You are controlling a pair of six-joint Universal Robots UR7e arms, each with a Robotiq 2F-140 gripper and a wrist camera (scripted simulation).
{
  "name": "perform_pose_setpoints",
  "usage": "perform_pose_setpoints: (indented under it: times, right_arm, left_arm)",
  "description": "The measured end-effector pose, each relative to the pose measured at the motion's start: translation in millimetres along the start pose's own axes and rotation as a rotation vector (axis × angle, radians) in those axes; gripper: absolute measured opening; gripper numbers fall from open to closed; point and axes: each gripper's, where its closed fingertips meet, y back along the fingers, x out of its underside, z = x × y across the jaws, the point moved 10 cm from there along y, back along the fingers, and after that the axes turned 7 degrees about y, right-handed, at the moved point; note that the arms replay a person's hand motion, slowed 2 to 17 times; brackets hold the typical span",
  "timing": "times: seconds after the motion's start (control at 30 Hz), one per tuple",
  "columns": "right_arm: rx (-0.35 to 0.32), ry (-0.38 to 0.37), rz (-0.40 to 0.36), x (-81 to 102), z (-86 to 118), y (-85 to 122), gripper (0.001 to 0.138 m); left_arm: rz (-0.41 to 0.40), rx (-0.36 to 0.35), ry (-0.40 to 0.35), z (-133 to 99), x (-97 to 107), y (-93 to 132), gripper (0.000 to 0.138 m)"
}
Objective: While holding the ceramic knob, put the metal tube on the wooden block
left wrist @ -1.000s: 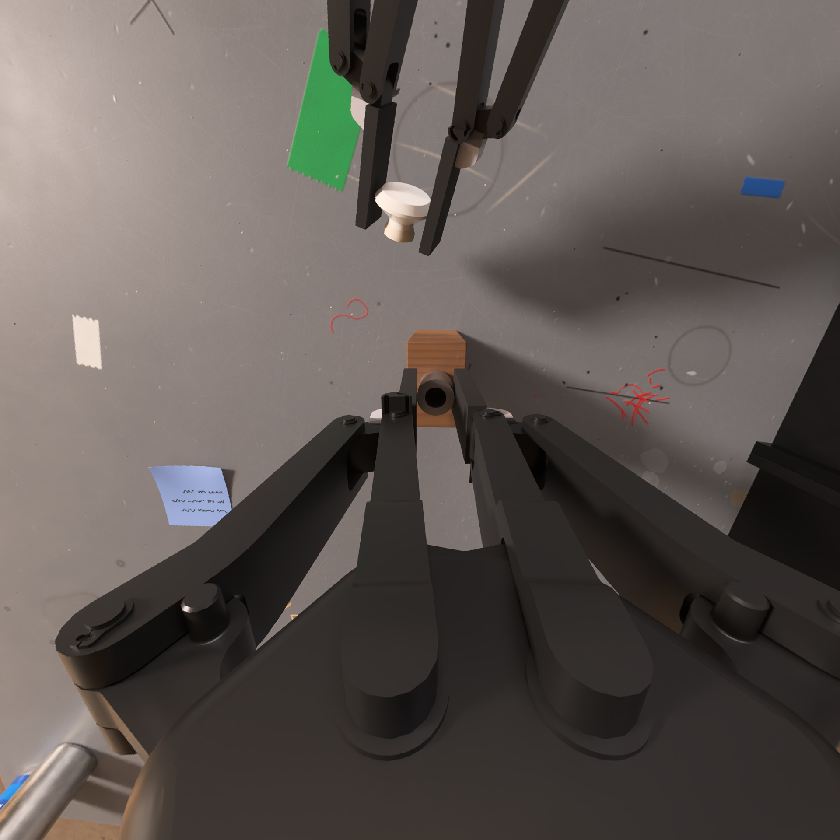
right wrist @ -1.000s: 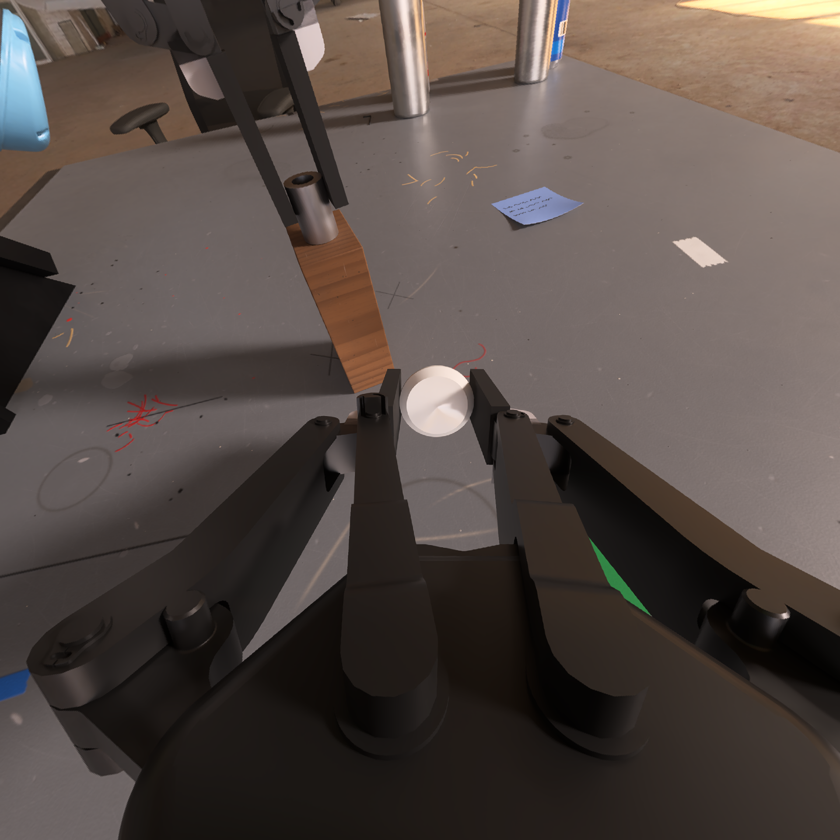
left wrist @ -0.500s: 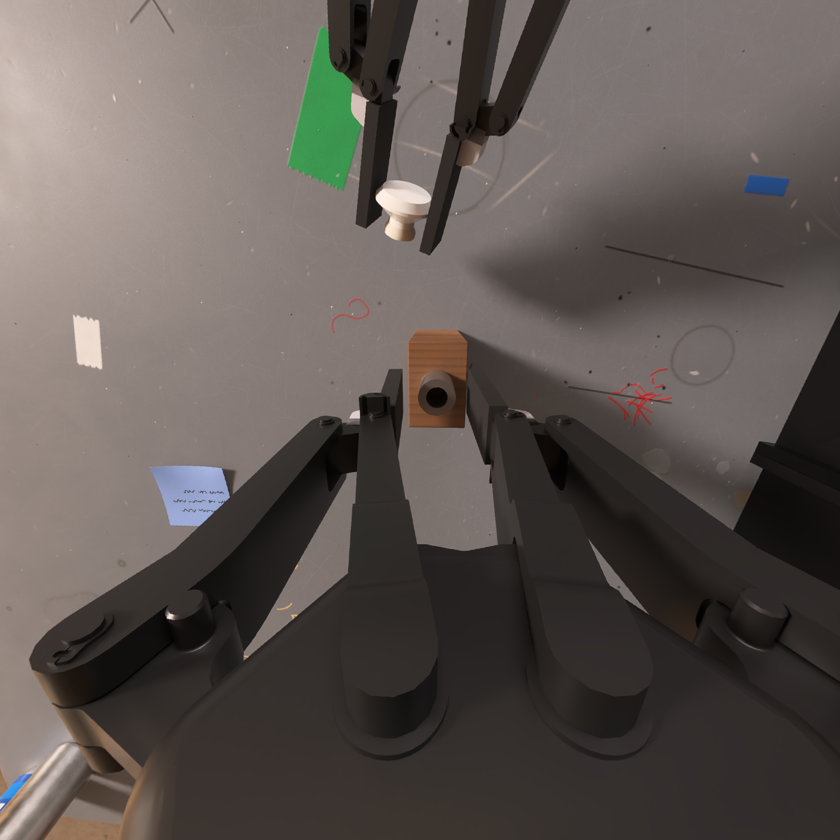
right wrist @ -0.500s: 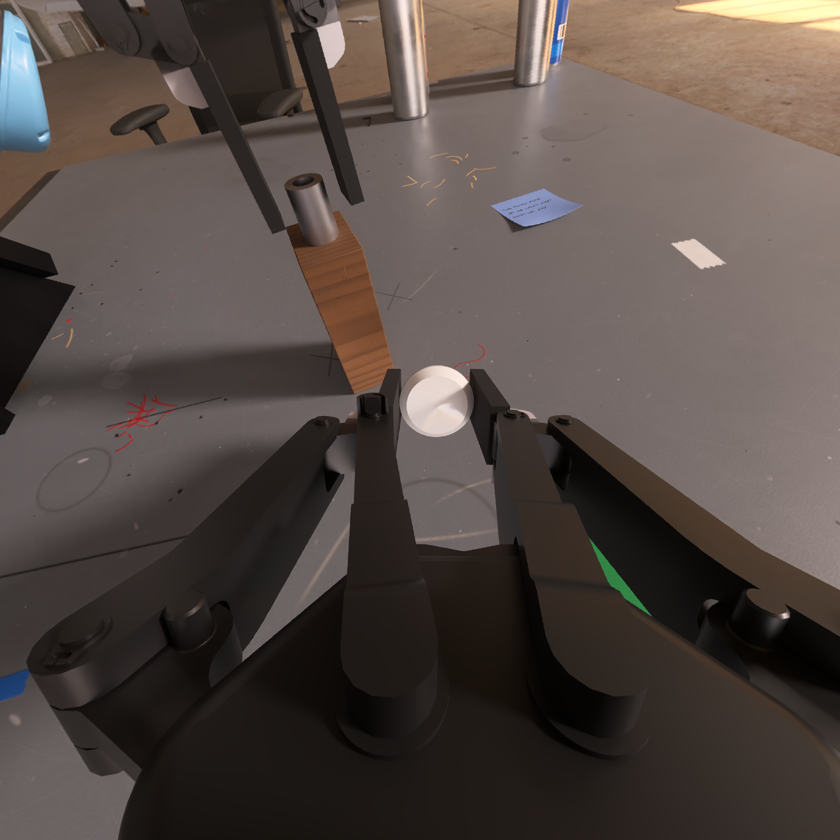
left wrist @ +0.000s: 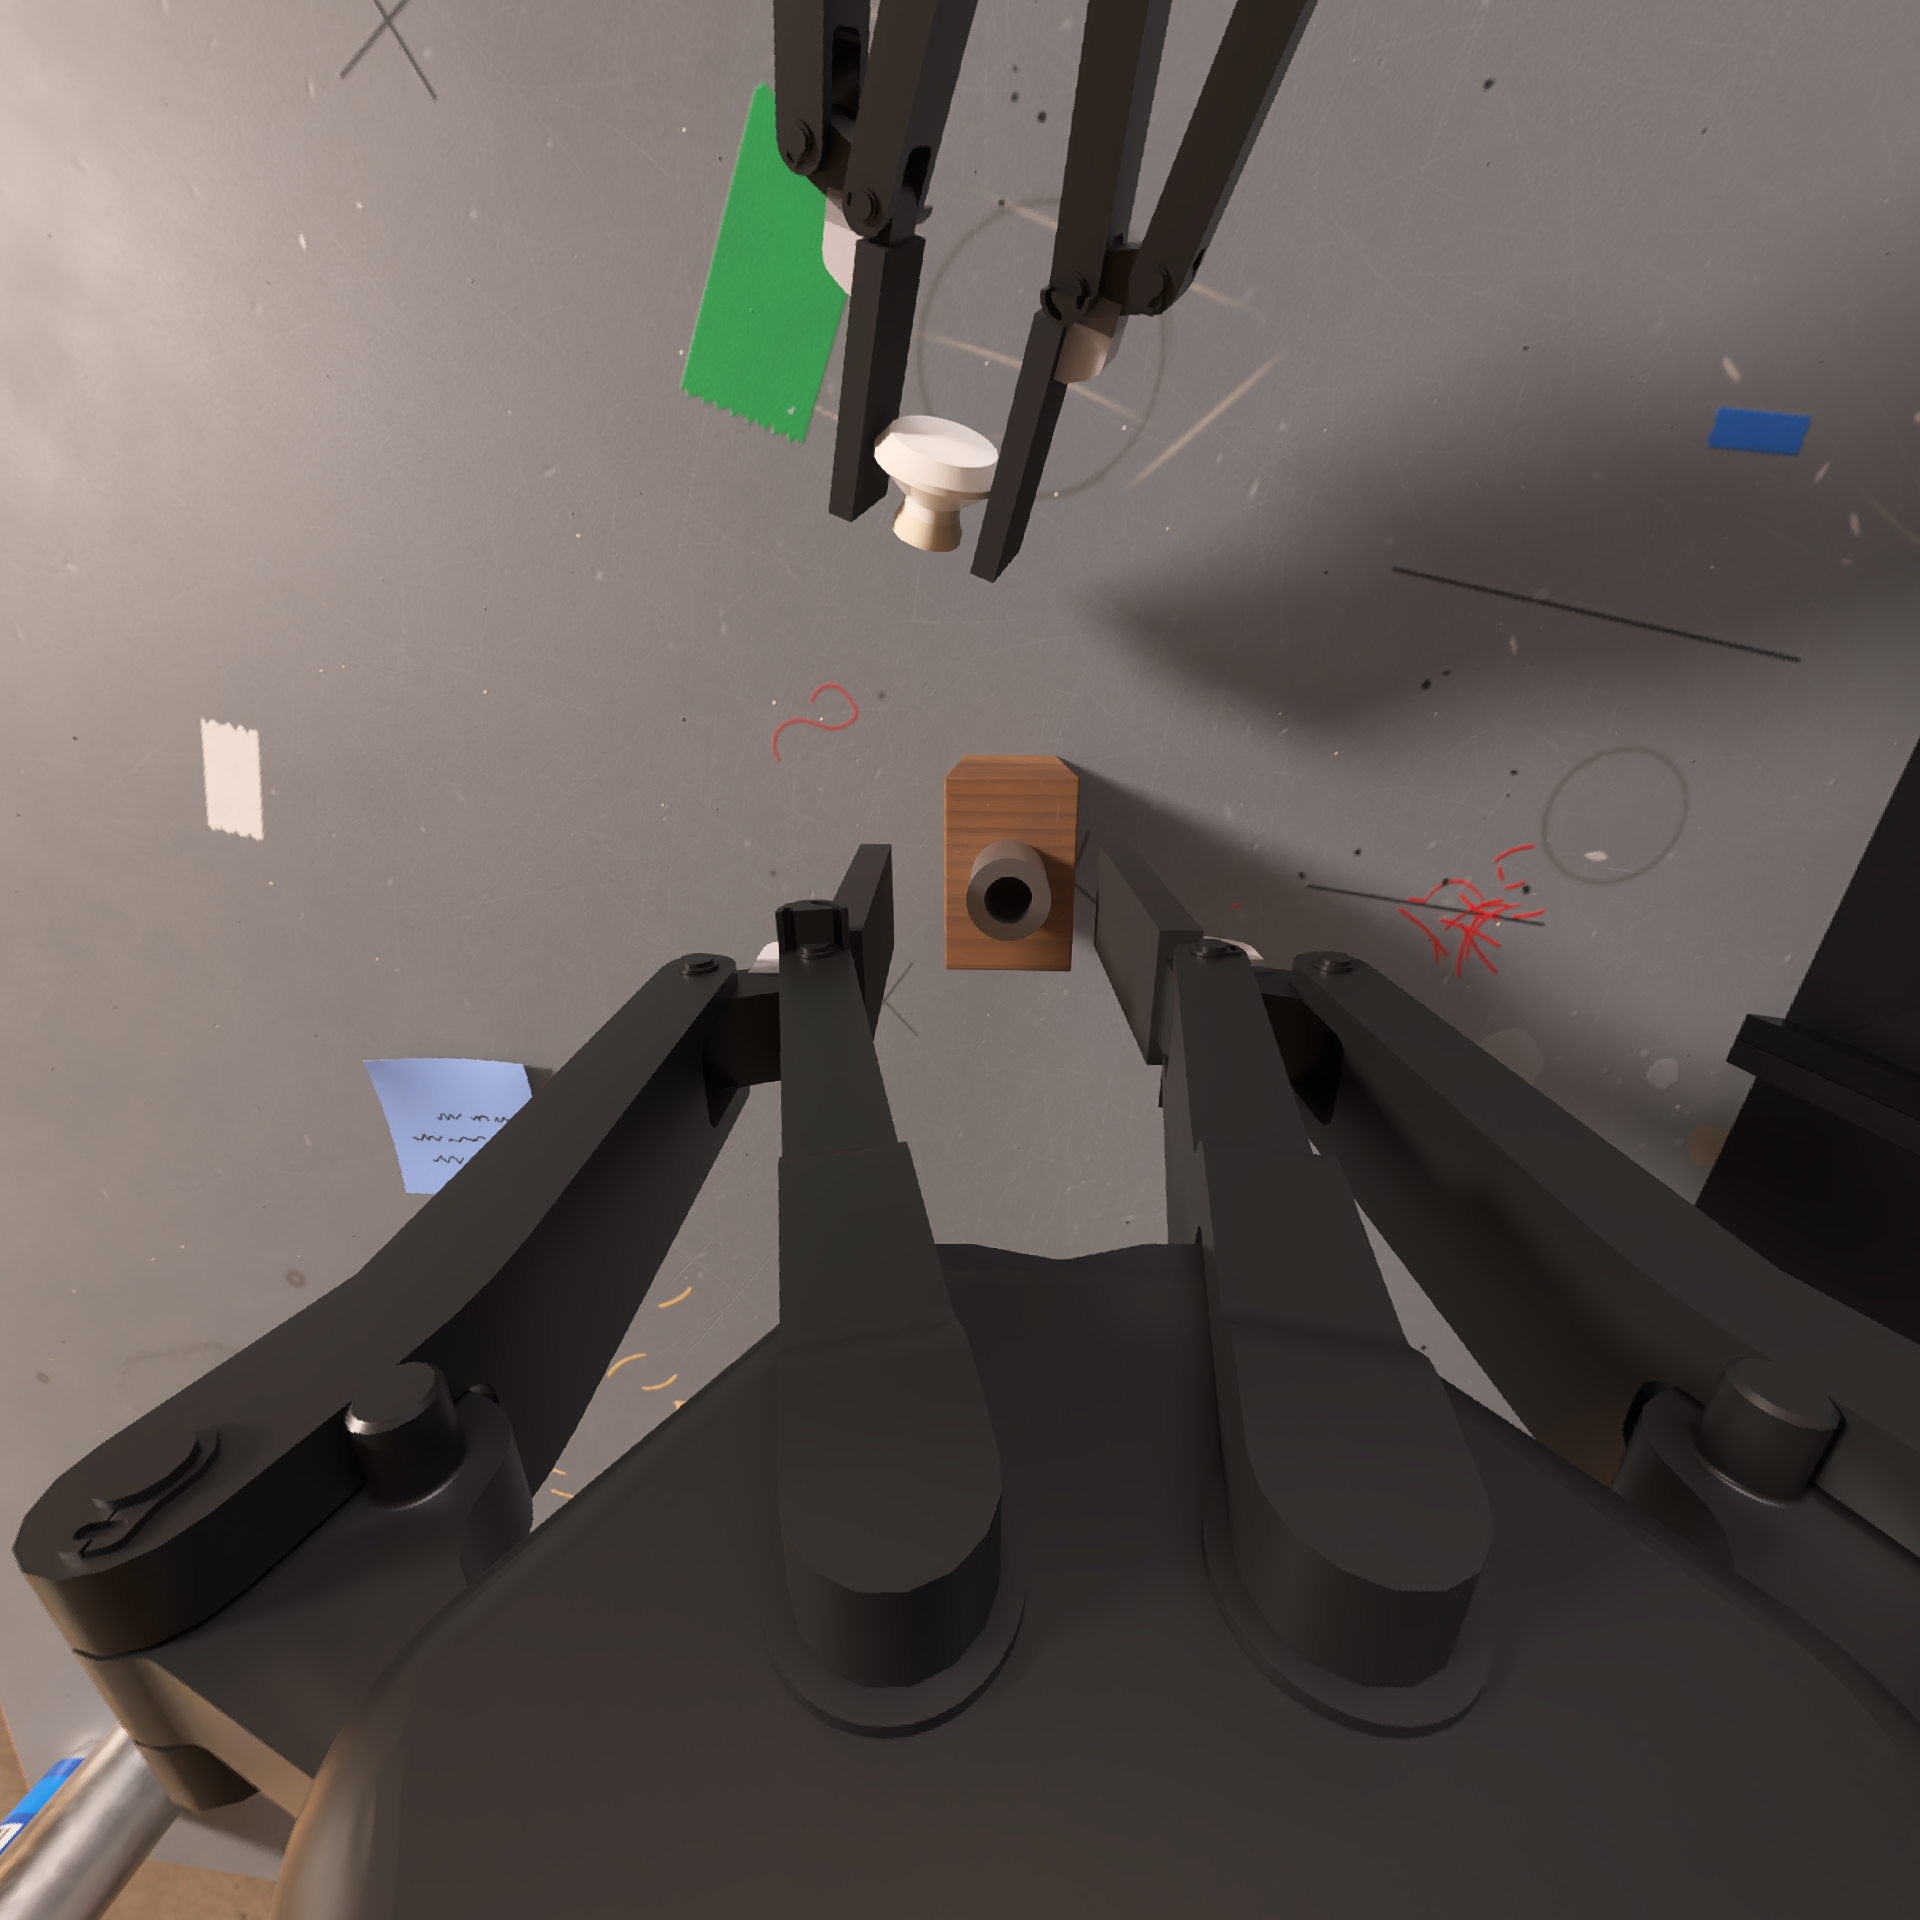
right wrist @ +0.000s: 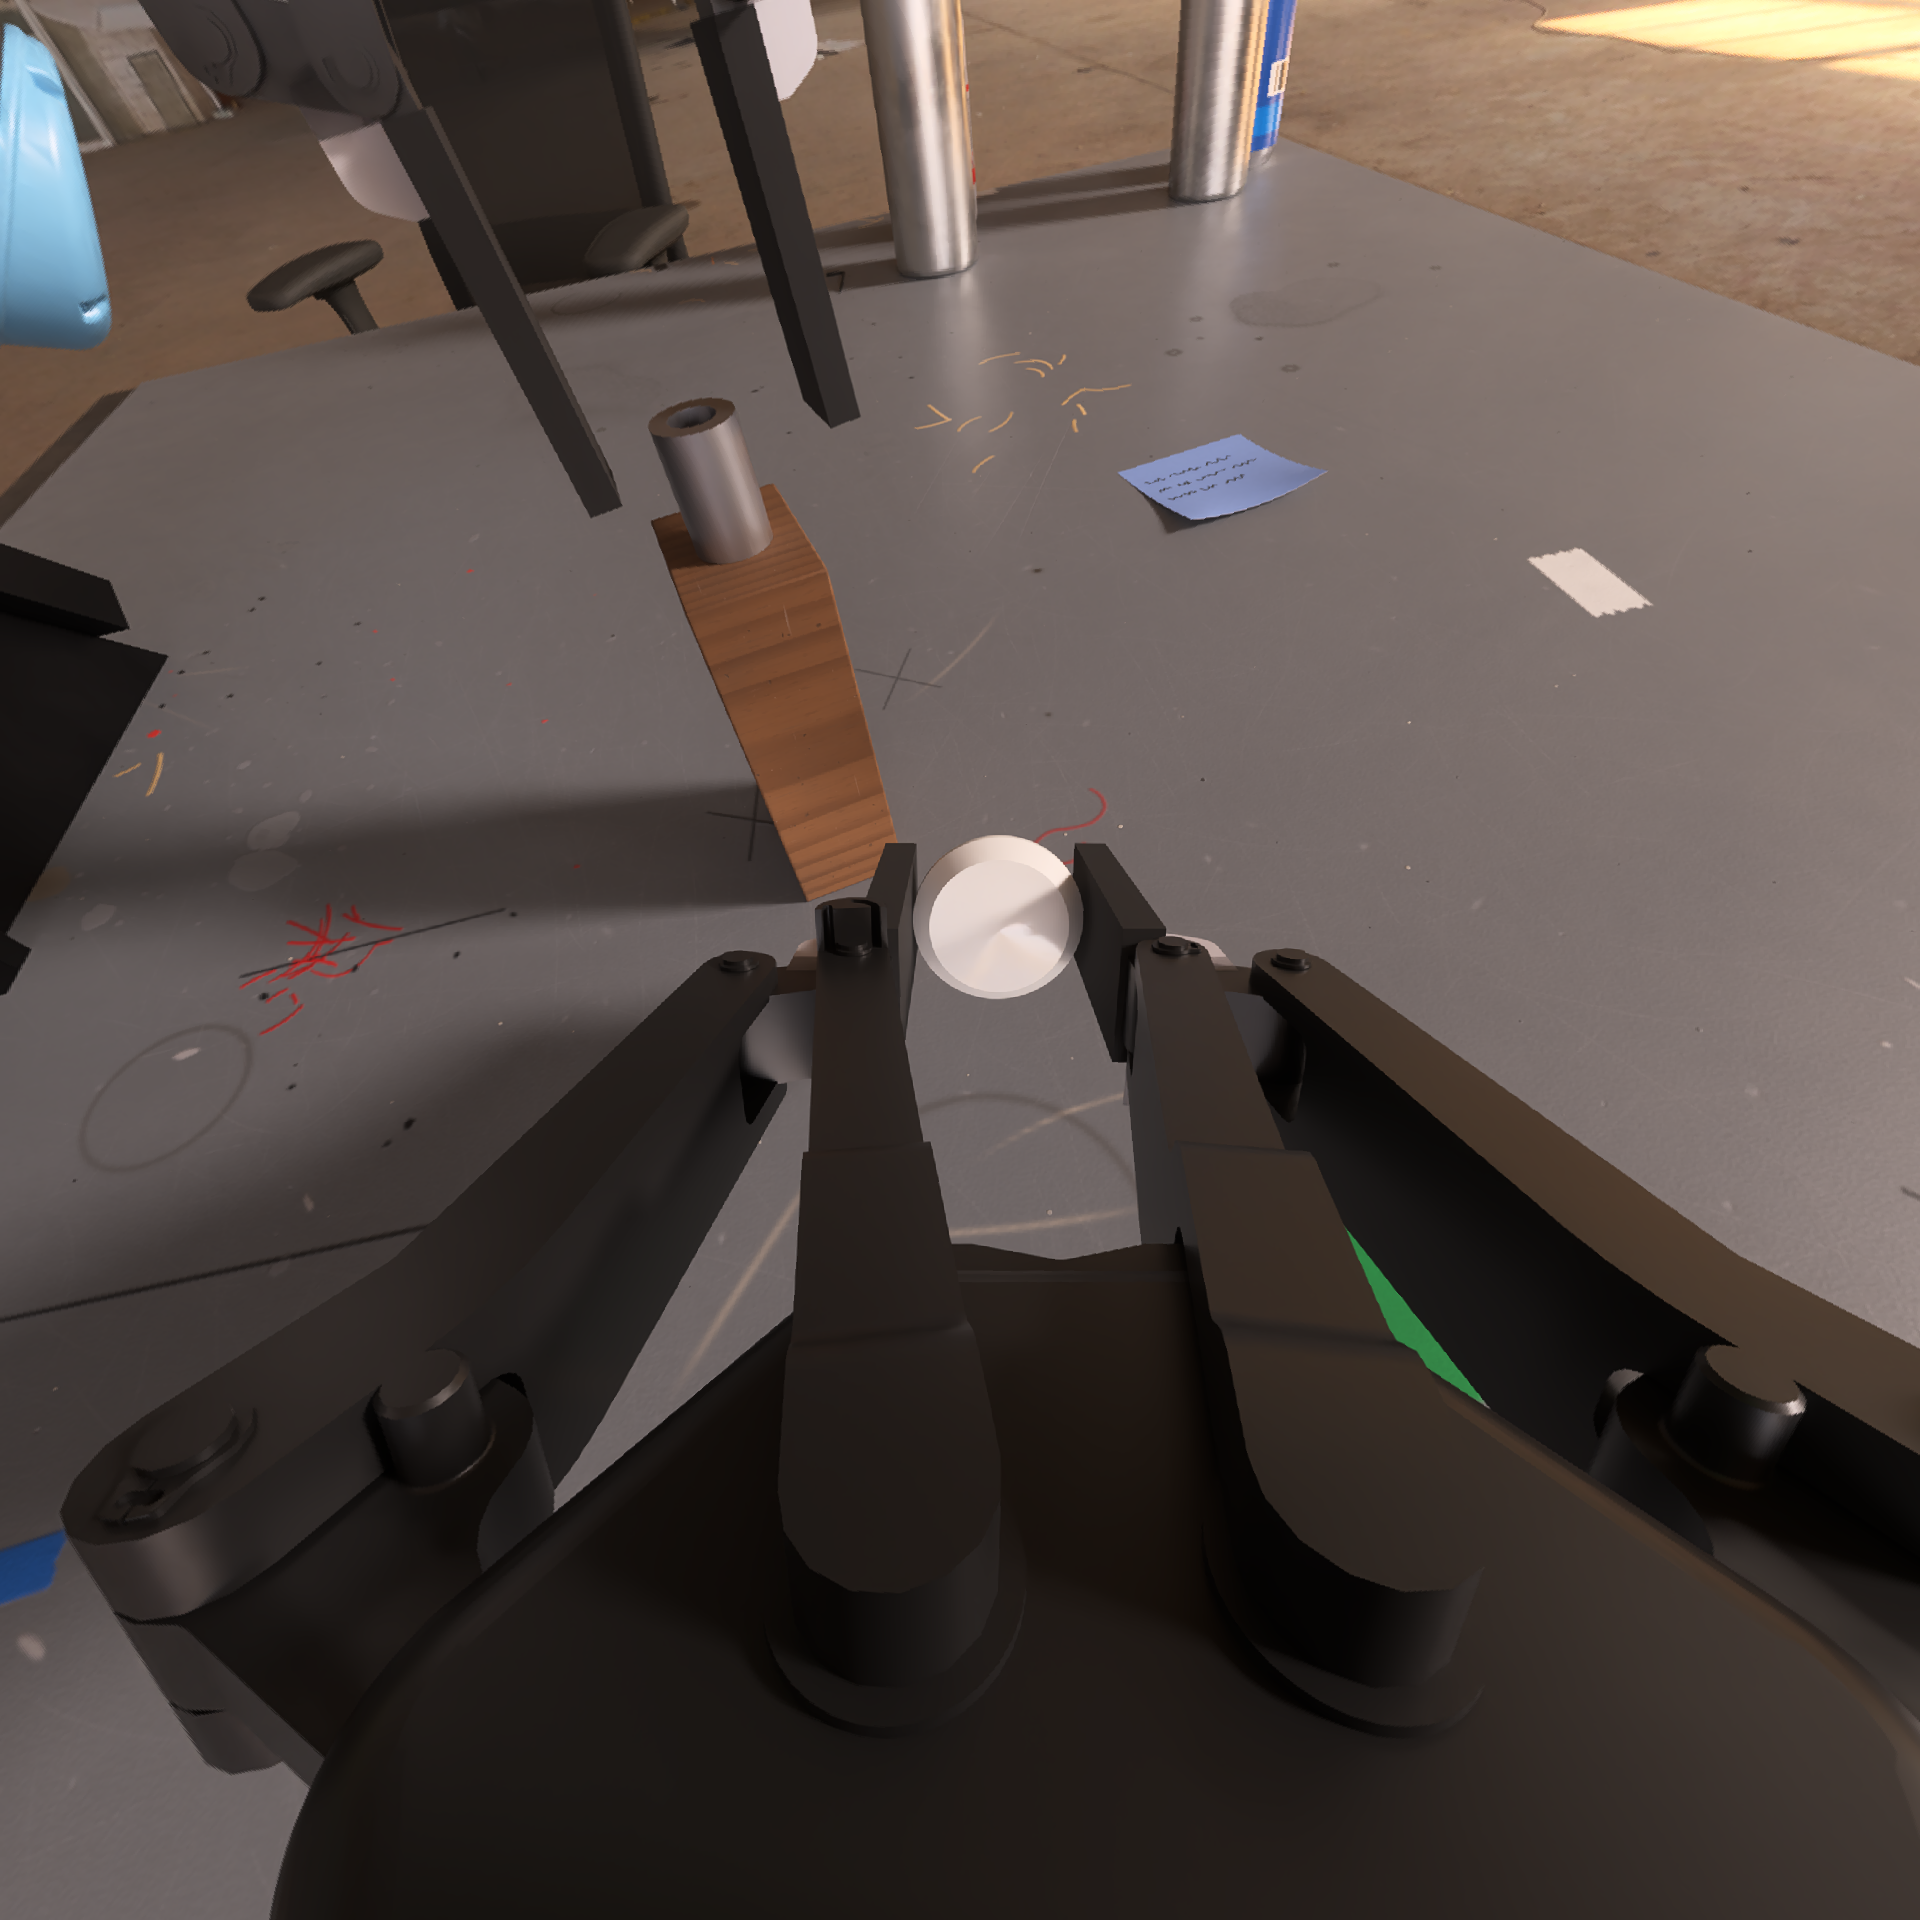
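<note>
The grey metal tube (left wrist: 1006, 894) stands upright on top of the tall wooden block (left wrist: 1008, 821); it also shows in the right wrist view (right wrist: 712, 488) on the block (right wrist: 790, 686). My left gripper (left wrist: 992, 904) is open and hangs around the tube, its fingers apart from it on both sides; in the right wrist view it (right wrist: 717, 457) shows above the block. My right gripper (right wrist: 995, 914) is shut on the white ceramic knob (right wrist: 997, 920) and holds it above the table; it shows in the left wrist view (left wrist: 920, 540) with the knob (left wrist: 935, 473).
On the grey table lie a green strip (left wrist: 764, 291), a blue note (right wrist: 1221, 476), a white tape piece (right wrist: 1588, 582) and a blue tape piece (left wrist: 1759, 430). A black box (right wrist: 52, 717) stands at the left. Two metal posts (right wrist: 925, 135) rise at the far edge.
My left gripper has let go of the tube, opened wide and risen a little. The tube stays upright on the block. The right gripper has not moved.
</note>
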Motion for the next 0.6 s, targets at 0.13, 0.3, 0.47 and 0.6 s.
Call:
perform_pose_setpoints:
  times: [0.13, 0.3, 0.47, 0.6]
  right_arm:
    - [0.002, 0.0, -0.002, -0.2, 0.0, 0.5, 0.04]
    - [0.005, 0.002, -0.005, -0.4, 0.0, 1.0, 0.04]
    - [0.007, 0.002, -0.006, -0.5, 0.0, 1.5, 0.04]
    - [0.01, 0.003, -0.006, -0.6, 0.0, 1.8, 0.04]
  left_arm:
    - [-0.009, -0.009, 0.001, 1.0, 1.7, 3.9, 0.056]
    - [-0.033, -0.019, 0.007, 2.8, 4.7, 10.8, 0.061]
    - [-0.075, -0.029, 0.024, 5.7, 9.0, 19.8, 0.068]
    - [-0.121, -0.038, 0.043, 8.8, 13.7, 28.1, 0.074]
